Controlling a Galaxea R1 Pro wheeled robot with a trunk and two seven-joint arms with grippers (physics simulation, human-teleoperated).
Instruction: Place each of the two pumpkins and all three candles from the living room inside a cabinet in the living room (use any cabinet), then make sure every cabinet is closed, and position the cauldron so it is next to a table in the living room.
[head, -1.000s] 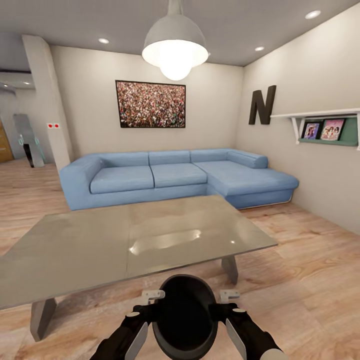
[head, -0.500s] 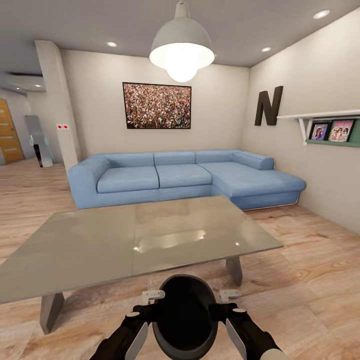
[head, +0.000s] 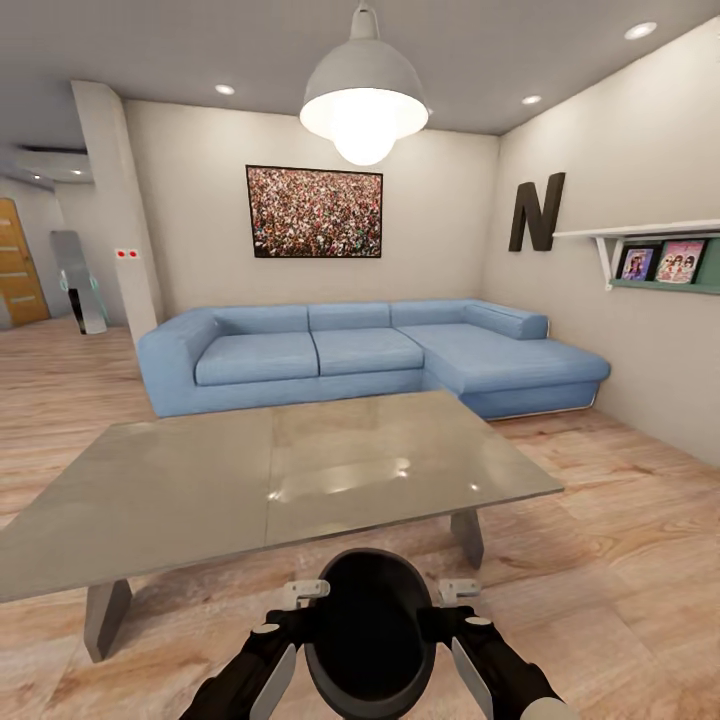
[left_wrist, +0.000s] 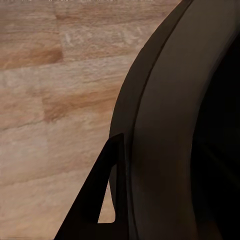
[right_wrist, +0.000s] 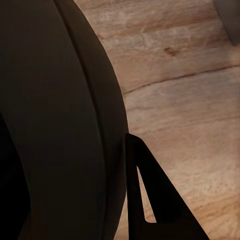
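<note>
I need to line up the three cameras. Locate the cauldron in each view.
Head view: cauldron at bottom centre, between both arms, before the coffee table.
Left wrist view: its dark wall along one side.
Right wrist view: its dark wall along one side.
Shared landmark: the wooden floor.

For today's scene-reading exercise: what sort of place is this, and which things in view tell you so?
Most likely a home living room: a blue corner sofa against the wall, a low grey glassy coffee table in front of it, and a framed picture above, on wooden flooring.

Black cauldron (head: 370, 635) upright, near grey table (head: 200, 490).
</note>
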